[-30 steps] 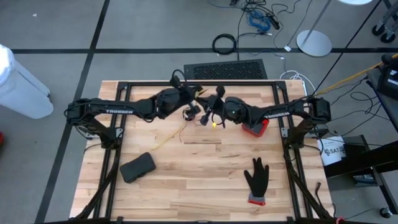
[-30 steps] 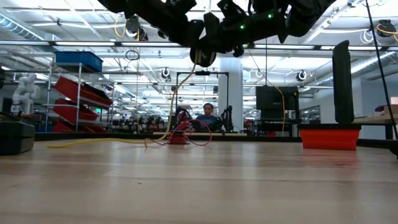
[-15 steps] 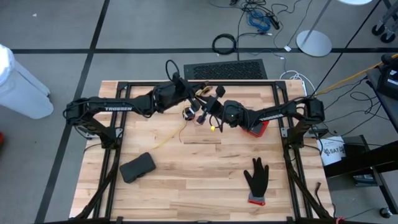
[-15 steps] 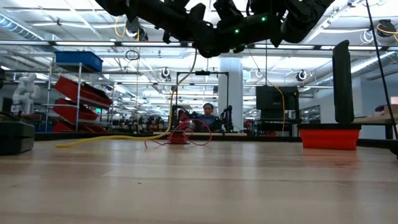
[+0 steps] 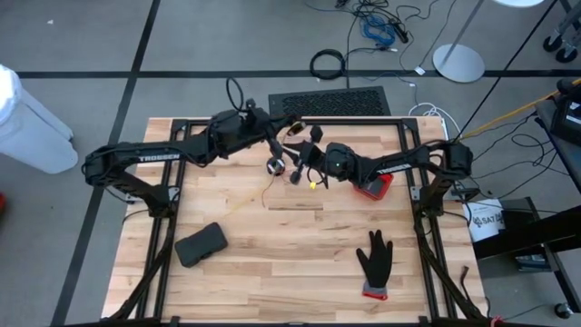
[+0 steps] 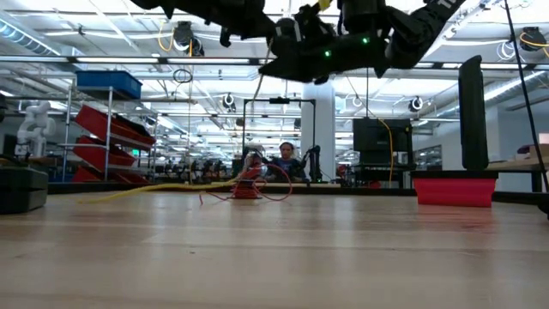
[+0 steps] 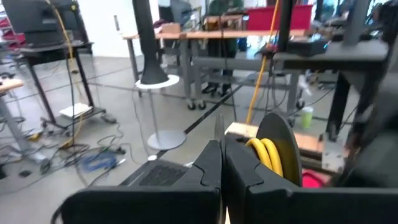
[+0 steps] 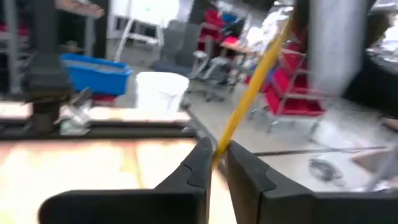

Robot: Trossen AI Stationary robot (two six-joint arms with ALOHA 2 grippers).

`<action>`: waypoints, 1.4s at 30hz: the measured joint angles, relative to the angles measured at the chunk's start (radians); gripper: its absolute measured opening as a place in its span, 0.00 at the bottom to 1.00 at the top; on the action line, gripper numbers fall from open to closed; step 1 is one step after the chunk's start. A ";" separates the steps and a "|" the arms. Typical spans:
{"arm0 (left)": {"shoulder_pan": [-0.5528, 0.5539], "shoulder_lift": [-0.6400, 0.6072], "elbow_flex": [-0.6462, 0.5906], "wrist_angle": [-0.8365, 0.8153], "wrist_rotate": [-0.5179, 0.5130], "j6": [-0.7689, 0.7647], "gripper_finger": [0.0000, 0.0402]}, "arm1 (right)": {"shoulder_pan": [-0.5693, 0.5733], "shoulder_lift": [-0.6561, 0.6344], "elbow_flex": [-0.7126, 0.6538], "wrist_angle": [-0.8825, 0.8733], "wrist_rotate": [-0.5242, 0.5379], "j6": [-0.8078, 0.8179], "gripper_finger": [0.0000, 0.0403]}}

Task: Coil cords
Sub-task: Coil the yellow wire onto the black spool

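Up at the far middle of the wooden surface (image 5: 300, 245), both of your arms meet above the boards. Your left claw (image 7: 222, 163) is clenched, its two dark fingers pressed flat together; a black spool (image 7: 278, 144) wound with yellow cord sits just beside them in the left wrist view, but you cannot tell from that view whether it is held or only near. Your right claw (image 8: 215, 163) has its fingers almost together around the yellow-tan cord (image 8: 252, 90), which runs up and away from between them as a taut slanted line. From the high view, that cord (image 5: 245, 202) also trails off the meeting point toward the near left across the boards, thin and pale. From the low view it lies along the surface (image 6: 154, 188) and rises to the arms overhead. The red cord (image 6: 257, 187) rests on the surface in loose loops beneath the two arms, near the far edge.

A red bin (image 5: 372, 189) sits just under your right arm. A black glove (image 5: 374, 262) lies at the near right of the surface, and a dark flat pouch (image 5: 201, 243) at the near left, both well apart from the cords. A person (image 6: 286, 161) sits far back in the room beyond the surface.
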 joint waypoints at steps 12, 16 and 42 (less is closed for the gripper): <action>0.000 -0.009 0.001 -0.010 0.076 -0.020 0.00 | -0.020 -0.002 -0.035 0.007 -0.060 0.026 0.12; 0.000 -0.010 0.001 -0.011 0.080 -0.020 0.00 | -0.027 -0.002 -0.043 -0.001 -0.059 0.026 0.12; 0.000 -0.031 0.000 -0.028 0.128 -0.021 0.00 | -0.052 0.050 -0.044 -0.093 -0.044 0.010 0.08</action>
